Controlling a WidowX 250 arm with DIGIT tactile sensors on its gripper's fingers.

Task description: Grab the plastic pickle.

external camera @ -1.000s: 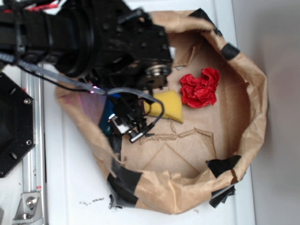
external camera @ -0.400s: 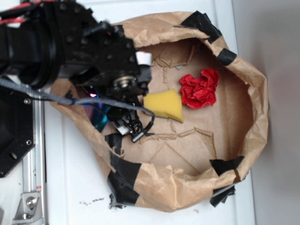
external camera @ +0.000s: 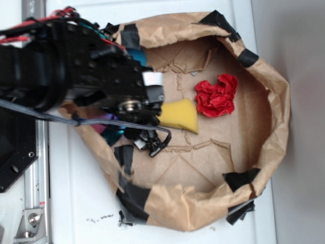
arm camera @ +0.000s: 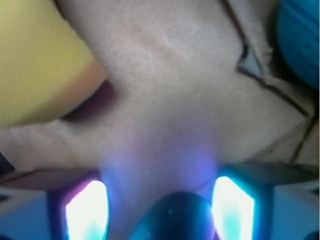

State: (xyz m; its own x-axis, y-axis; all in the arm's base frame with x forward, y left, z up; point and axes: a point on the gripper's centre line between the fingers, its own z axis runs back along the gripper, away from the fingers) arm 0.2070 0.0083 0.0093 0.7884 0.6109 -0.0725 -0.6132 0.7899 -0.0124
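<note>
While the pickle (arm camera: 172, 217) sits dark between the lit pads (arm camera: 84, 210) of the gripper (external camera: 147, 143), jaws apart around it, the approach looks finished; next they need only close. Sponge (external camera: 179, 115) lies beside.

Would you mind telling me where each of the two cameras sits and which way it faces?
Exterior: mounted overhead, looking straight down on the brown paper bin; the black arm enters from the left and covers the bin's left side.
Wrist: on the arm just behind the gripper, looking close at the paper floor; two glowing fingers flank a dark rounded object, probably the plastic pickle.
Shared: the yellow sponge and the teal ball.
</note>
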